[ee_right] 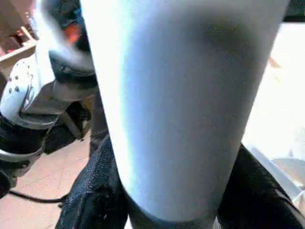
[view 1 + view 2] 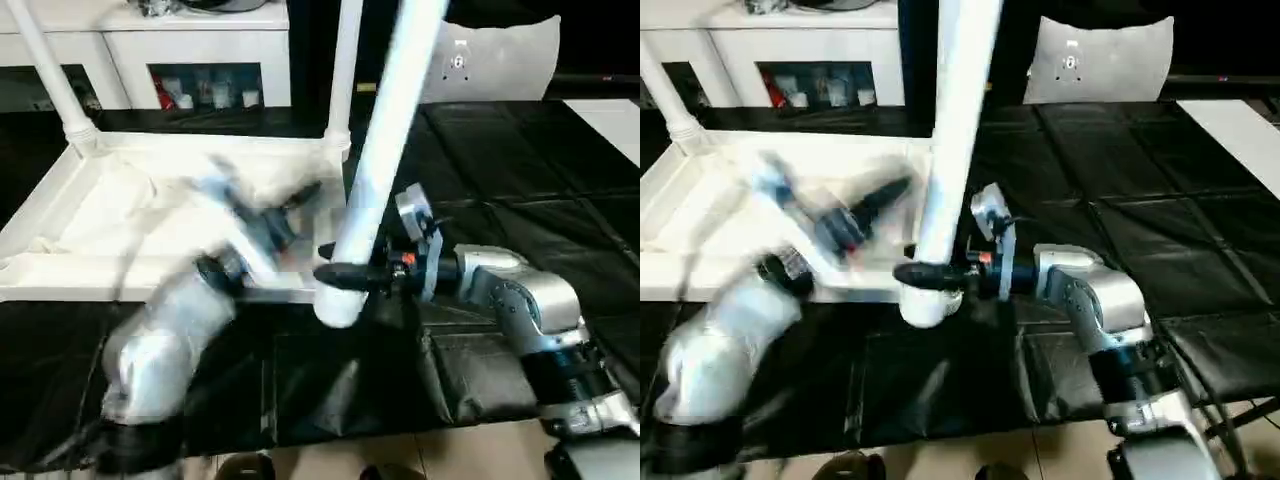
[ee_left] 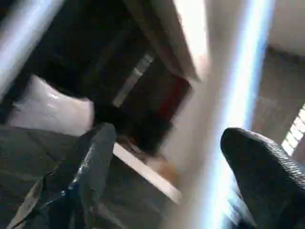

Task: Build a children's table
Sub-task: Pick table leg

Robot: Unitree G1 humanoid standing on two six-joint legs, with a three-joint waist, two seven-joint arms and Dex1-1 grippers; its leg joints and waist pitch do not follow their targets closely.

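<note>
Two legs point(image 2: 345, 70): stand upright in the far corner sockets of the tabletop, one at the far left corner and one at the far right corner.
Tabletop point(image 2: 60, 200): lies upside down on the black-covered work table point(image 2: 540, 170), ribbed underside facing up, on the robot's left half of the surface.
Third leg point(image 2: 385, 140): a long white tube, tilted, its upper end leaning away to the right and leaving the top of the head views; its lower end hangs just above the near right corner of the tabletop.
Right gripper point(image 2: 345, 272): clamped across the third leg close to its lower end; one black finger point(image 1: 97, 191) lies on each side of the tube in the right wrist view, both touching it.
Right arm: reaches in from the right, forearm roughly level, wrist turned toward the tube.
Left gripper point(image 2: 875, 200): blurred by motion over the middle of the tabletop underside; the left wrist view shows its two black fingers point(image 3: 95, 157) spread wide apart with nothing gripped between them; a pale blurred tube passes in front.
Left arm: rises from the lower left, silver forearm over the near edge of the tabletop.
White panel point(image 2: 1100, 60): lies flat at the far side of the work table, well apart from the tabletop.
Cabinet point(image 2: 200, 50): white, behind the work table.
</note>
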